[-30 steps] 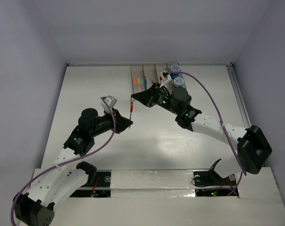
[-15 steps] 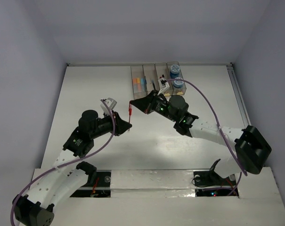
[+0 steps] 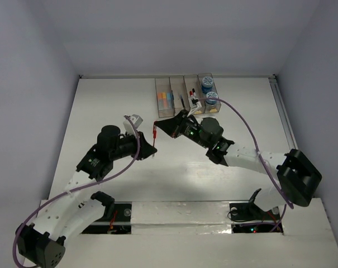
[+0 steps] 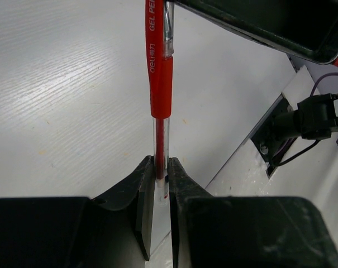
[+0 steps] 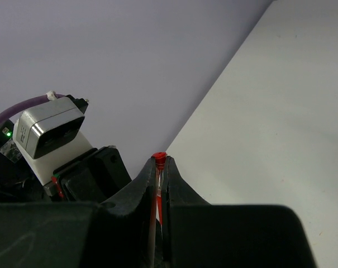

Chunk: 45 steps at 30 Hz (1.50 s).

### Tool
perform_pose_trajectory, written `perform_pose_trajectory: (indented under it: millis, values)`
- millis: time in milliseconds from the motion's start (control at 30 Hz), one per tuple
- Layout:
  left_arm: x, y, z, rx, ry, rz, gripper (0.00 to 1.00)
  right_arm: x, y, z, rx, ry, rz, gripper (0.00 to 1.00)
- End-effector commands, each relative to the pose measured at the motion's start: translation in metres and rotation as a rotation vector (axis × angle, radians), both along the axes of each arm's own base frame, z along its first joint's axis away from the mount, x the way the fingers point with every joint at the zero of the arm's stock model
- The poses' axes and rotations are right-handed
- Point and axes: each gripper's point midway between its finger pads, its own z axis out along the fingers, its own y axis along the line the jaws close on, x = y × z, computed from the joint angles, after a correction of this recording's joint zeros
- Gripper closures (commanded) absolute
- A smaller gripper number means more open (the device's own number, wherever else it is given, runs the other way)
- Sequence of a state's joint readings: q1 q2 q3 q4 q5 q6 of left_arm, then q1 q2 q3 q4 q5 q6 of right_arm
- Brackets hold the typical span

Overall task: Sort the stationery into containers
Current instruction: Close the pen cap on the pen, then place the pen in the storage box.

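Note:
A red gel pen (image 3: 155, 133) hangs above the table, held at both ends. My left gripper (image 3: 153, 145) is shut on its clear lower end (image 4: 160, 167). My right gripper (image 3: 158, 124) is shut on the capped end (image 5: 158, 158). In the left wrist view the pen (image 4: 159, 84) runs straight up from the left gripper (image 4: 161, 163) to the right gripper's black body (image 4: 258, 22). The containers (image 3: 185, 84) stand at the table's far edge. They hold orange and blue sticks (image 3: 164, 99), pens (image 3: 183, 101) and two blue-white rolls (image 3: 208, 84).
The left wrist's white camera (image 5: 48, 131) sits close in front of the right gripper (image 5: 160, 165). Purple cables (image 3: 244, 117) loop off both arms. A raised rail (image 3: 280, 106) runs along the table's right edge. Grey walls enclose the table on three sides.
The right arm has drawn a little down and nearer, away from the containers, carrying the pen. The left arm has barely moved. Both grippers stay shut.

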<state>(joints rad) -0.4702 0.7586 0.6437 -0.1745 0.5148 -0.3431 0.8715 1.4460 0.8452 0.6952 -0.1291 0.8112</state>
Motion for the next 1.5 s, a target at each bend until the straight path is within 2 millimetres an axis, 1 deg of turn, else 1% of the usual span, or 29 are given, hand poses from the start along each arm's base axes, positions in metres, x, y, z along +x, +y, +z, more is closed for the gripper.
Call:
perform_pose_trajectory:
  millis: [0,133,333,400,467,533,600,633,667,700,733,767,800,833,867,900,933,967,1000,1067,1100,1133,1200,1233,1267,1333,1400,1433,1467]
  values:
    - [0.042,0.003,0.108,-0.106,-0.351,0.102,1.0,-0.055,0.014,-0.042,-0.099,0.071,0.206,1.0]
    - [0.055,0.001,0.124,-0.091,-0.381,0.119,1.0,-0.062,0.014,-0.054,-0.128,0.082,0.229,1.0]
    - [0.062,-0.003,0.165,-0.132,-0.451,0.107,1.0,-0.067,0.015,-0.067,-0.159,0.097,0.24,1.0]
    - [0.063,-0.004,0.167,-0.135,-0.45,0.105,1.0,-0.069,0.015,-0.07,-0.162,0.101,0.237,1.0]
    - [0.063,-0.006,0.16,-0.133,-0.43,0.098,1.0,-0.066,0.013,-0.065,-0.157,0.096,0.216,1.0]
    - [0.061,-0.007,0.15,-0.133,-0.404,0.094,1.0,-0.054,0.012,-0.056,-0.171,0.08,0.155,1.0]
    - [0.06,-0.007,0.133,-0.131,-0.361,0.094,1.0,-0.031,0.004,-0.047,-0.186,0.07,0.066,1.0]
    - [0.057,-0.006,0.128,-0.131,-0.355,0.094,0.97,-0.013,-0.001,-0.027,-0.157,0.05,0.016,1.0]
    - [0.055,-0.005,0.116,-0.122,-0.331,0.093,0.91,-0.001,-0.005,-0.018,-0.142,0.043,-0.017,1.0]
    - [0.053,-0.004,0.111,-0.118,-0.319,0.095,0.79,0.011,-0.01,-0.009,-0.126,0.041,-0.049,1.0]
    - [0.05,-0.003,0.108,-0.118,-0.316,0.097,0.73,0.023,-0.015,-0.001,-0.111,0.04,-0.075,1.0]
    - [0.048,-0.001,0.098,-0.106,-0.294,0.098,0.68,0.044,-0.027,0.019,-0.074,0.017,-0.123,1.0]
    - [0.046,0.0,0.094,-0.098,-0.284,0.1,0.56,0.057,-0.031,0.022,-0.068,0.012,-0.148,1.0]
    - [0.044,0.003,0.094,-0.092,-0.297,0.105,0.5,0.069,-0.037,0.029,-0.059,0.002,-0.176,1.0]
    - [0.04,0.006,0.083,-0.065,-0.264,0.111,0.43,0.09,-0.051,0.046,-0.036,-0.029,-0.227,1.0]
    - [0.038,0.009,0.08,-0.052,-0.262,0.116,0.27,0.106,-0.058,0.045,-0.051,-0.052,-0.271,1.0]
    - [0.035,0.015,0.081,-0.042,-0.278,0.132,0.21,0.118,-0.066,0.05,-0.05,-0.073,-0.308,1.0]
    - [0.033,0.019,0.077,-0.027,-0.277,0.142,0.17,0.131,-0.074,0.051,-0.06,-0.08,-0.338,1.0]
    - [0.028,0.027,0.07,0.002,-0.273,0.166,0.09,0.155,-0.088,0.051,-0.082,-0.091,-0.383,1.0]
    - [0.025,0.033,0.07,0.011,-0.292,0.189,0.06,0.181,-0.101,0.044,-0.12,-0.1,-0.427,1.0]
    - [0.025,0.036,0.071,0.003,-0.296,0.207,0.01,0.199,-0.112,0.038,-0.156,-0.098,-0.454,1.0]
    - [0.022,0.039,0.075,-0.012,-0.324,0.217,0.01,0.223,-0.111,0.024,-0.244,-0.095,-0.473,1.0]
    - [0.023,0.04,0.072,-0.029,-0.334,0.234,0.01,0.255,-0.124,0.01,-0.361,-0.132,-0.515,1.0]
    - [0.025,0.044,0.072,-0.033,-0.342,0.261,0.01,0.267,-0.121,0.026,-0.382,-0.152,-0.522,1.0]
    - [0.027,0.044,0.067,-0.037,-0.343,0.268,0.01,0.288,-0.124,-0.003,-0.443,-0.117,-0.533,1.0]
    - [0.028,0.045,0.062,-0.015,-0.332,0.27,0.01,0.307,-0.128,-0.015,-0.528,-0.126,-0.537,1.0]
    - [0.03,0.047,0.058,0.005,-0.318,0.28,0.01,0.332,-0.121,-0.017,-0.563,-0.153,-0.539,1.0]
    - [0.032,0.048,0.056,0.018,-0.315,0.286,0.01,0.335,-0.121,-0.031,-0.627,-0.134,-0.519,1.0]
    - [0.031,0.048,0.056,0.02,-0.311,0.285,0.01,0.344,-0.118,-0.011,-0.619,-0.168,-0.528,1.0]
